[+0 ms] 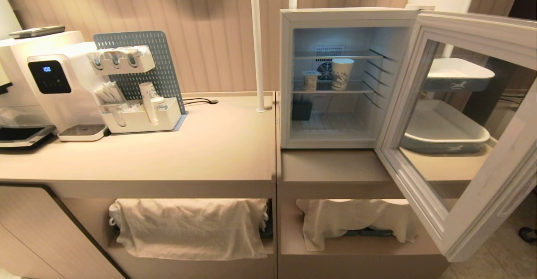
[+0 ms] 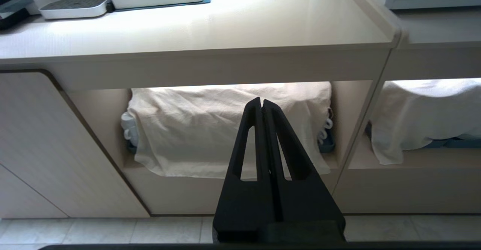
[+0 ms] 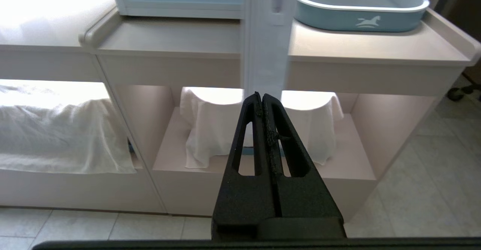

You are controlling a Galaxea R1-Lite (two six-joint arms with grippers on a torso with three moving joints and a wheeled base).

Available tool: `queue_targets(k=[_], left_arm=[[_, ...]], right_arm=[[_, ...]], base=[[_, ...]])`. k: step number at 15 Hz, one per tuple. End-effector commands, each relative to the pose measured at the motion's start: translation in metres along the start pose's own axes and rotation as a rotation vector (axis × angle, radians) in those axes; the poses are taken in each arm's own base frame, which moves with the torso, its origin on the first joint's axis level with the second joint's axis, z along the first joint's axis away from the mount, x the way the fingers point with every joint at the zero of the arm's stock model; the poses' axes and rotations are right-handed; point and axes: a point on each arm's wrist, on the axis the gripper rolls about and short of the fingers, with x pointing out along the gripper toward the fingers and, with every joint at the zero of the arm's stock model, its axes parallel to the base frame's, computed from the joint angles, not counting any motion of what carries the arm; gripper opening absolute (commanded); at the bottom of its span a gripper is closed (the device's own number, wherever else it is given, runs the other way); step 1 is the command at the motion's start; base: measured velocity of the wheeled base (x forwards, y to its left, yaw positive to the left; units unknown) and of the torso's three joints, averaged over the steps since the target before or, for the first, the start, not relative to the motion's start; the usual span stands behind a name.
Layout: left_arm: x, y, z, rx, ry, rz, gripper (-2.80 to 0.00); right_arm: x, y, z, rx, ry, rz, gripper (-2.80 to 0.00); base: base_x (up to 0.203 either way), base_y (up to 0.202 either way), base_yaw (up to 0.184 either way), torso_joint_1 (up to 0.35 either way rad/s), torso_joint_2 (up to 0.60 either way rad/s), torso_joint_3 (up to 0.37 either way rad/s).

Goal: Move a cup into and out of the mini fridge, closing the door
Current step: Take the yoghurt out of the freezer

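Note:
The mini fridge [image 1: 348, 16] stands on the right counter with its door [image 1: 482, 29] swung wide open to the right. On its middle wire shelf sits the small squat white cup [image 1: 311, 80], beside a taller patterned paper cup [image 1: 342, 74]. Neither gripper shows in the head view. My left gripper [image 2: 262, 101] is shut and empty, low in front of the left counter's open shelf. My right gripper [image 3: 261, 96] is also shut and empty, low before the right counter, facing the door's white edge [image 3: 265, 50].
A water dispenser [image 1: 63, 90] and a pegboard organiser [image 1: 138, 86] stand at the left counter's back. A white pole [image 1: 256, 44] rises beside the fridge. Blue-grey trays [image 1: 444, 130] lie behind the door. Cloths [image 1: 188, 226] cover the lower shelves. A dark box [image 1: 302, 109] sits in the fridge bottom.

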Motion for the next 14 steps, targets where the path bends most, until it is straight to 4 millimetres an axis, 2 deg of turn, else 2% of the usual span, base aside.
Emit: queue_targets(k=[1, 14], left_arm=[[0.0001, 0.0000, 0.0000, 0.001, 0.001, 0.000, -2.80], [0.0001, 0.0000, 0.0000, -0.012, 0.001, 0.002, -2.80]], right_arm=[[0.0001, 0.0000, -0.0001, -0.001, 0.002, 0.000, -2.80], [0.0001, 0.0000, -0.0004, 0.001, 0.005, 0.000, -2.80]], base=[[0.000, 0.191, 0.002, 0.001, 0.00, 0.005], [0.000, 0.190, 0.001, 0.003, 0.00, 0.002]])
